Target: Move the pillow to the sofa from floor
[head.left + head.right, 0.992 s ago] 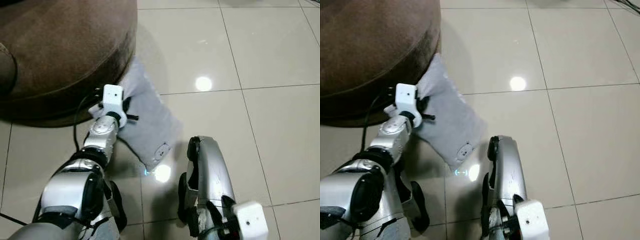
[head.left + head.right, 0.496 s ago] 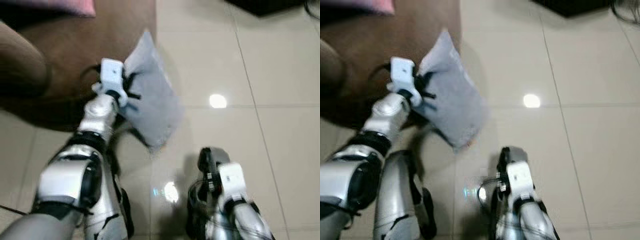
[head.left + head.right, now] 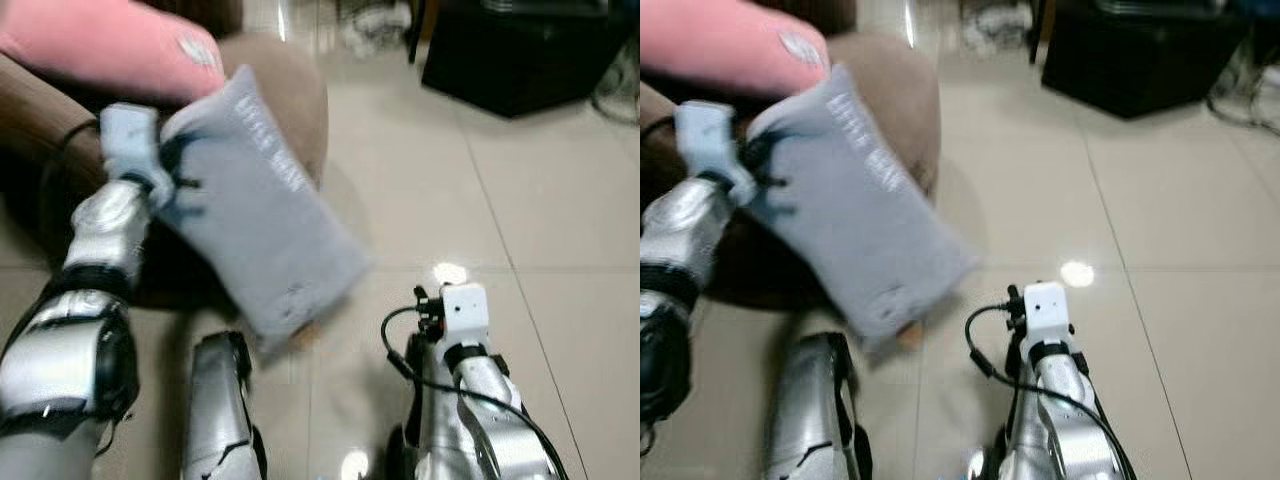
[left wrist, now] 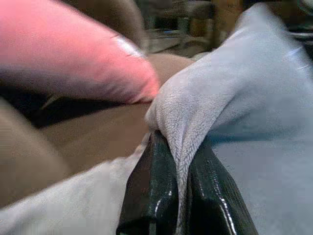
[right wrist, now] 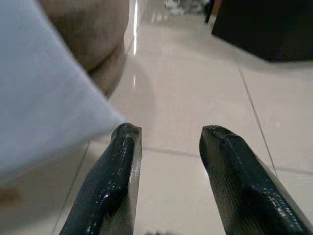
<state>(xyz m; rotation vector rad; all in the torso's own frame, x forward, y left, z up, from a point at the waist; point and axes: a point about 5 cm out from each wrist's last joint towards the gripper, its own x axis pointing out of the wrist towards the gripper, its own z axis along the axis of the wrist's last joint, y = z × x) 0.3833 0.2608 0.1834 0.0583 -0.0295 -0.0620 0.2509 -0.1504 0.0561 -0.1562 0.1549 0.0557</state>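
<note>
A grey pillow [image 3: 262, 230] hangs in the air, tilted, in front of the brown sofa [image 3: 280, 95]. My left gripper [image 3: 168, 170] is shut on the pillow's upper corner; in the left wrist view the black fingers [image 4: 156, 196] pinch a fold of the grey fabric [image 4: 254, 98]. My right gripper [image 5: 168, 147] is open with nothing between its fingers, low over the floor, with the right arm [image 3: 470, 390] beside the pillow's lower end.
A pink cushion [image 3: 100, 45] lies on the sofa just behind the pillow. A black piece of furniture [image 3: 520, 50] stands at the far right on the beige tiled floor [image 3: 540, 200]. My legs [image 3: 220, 410] show below.
The pillow has been lifted off the floor by my left gripper and now hangs beside the sofa. The camera has tilted up, bringing the pink cushion and black furniture into view.
</note>
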